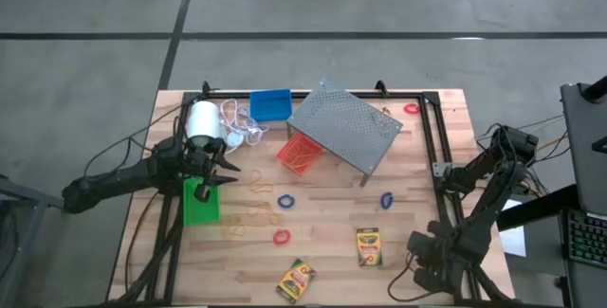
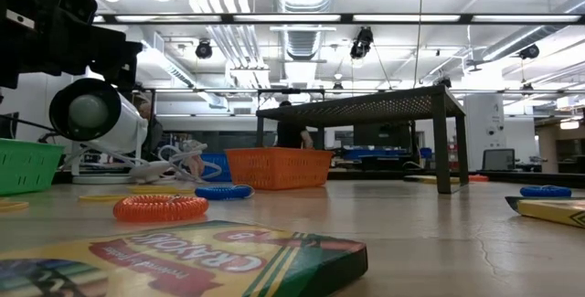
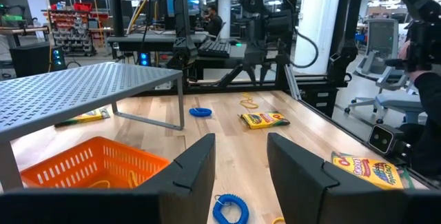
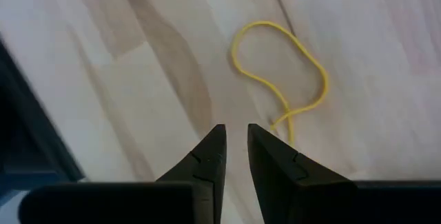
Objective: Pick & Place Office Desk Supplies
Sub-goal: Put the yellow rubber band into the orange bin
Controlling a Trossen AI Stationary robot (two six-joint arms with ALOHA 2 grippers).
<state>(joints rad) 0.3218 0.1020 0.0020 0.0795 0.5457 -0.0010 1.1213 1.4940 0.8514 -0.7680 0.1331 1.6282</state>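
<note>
Wooden table (image 1: 332, 242); grey perforated metal rack (image 1: 343, 126) far centre. Left hand (image 1: 226, 170), fingers apart and empty, hovers beside green plastic bin (image 1: 200, 204), at table's left. Nearest target, judged: blue coiled ring band (image 1: 285, 200), just right of it, flat. Descend square, straddle the coil. Right hand (image 4: 234, 156), fingers nearly together, moving at near-right.

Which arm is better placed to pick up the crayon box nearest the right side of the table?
Right. The right gripper sits near that crayon box; the left gripper is across the table by the green bin.
</note>
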